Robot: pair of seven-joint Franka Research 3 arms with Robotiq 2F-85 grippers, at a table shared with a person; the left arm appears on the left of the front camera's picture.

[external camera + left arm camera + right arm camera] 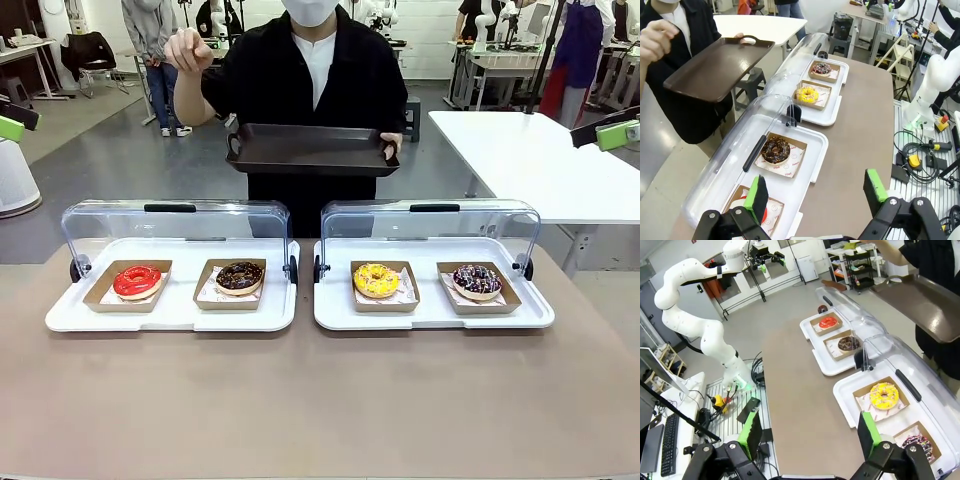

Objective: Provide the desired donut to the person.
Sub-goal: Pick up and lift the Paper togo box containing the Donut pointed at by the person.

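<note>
Four donuts lie in paper trays under raised clear lids: red (137, 280), chocolate (240, 277), yellow (376, 280) and dark sprinkled (477, 281). The person (310, 70) stands behind them, holding a dark tray (310, 150) in one hand and raising the other hand (190, 48) in a loose fist. My left gripper (817, 192) hangs open high above the table's left end, to the left of the red donut (742, 200) and chocolate donut (775, 149). My right gripper (809, 435) hangs open above the right end, beyond the dark sprinkled donut.
The donuts sit in pairs on two white serving trays (180, 315) (430, 315) with hinged lids (175, 215) open toward the person. Bare brown table (320, 400) lies in front. A white table (540, 160) stands at the back right.
</note>
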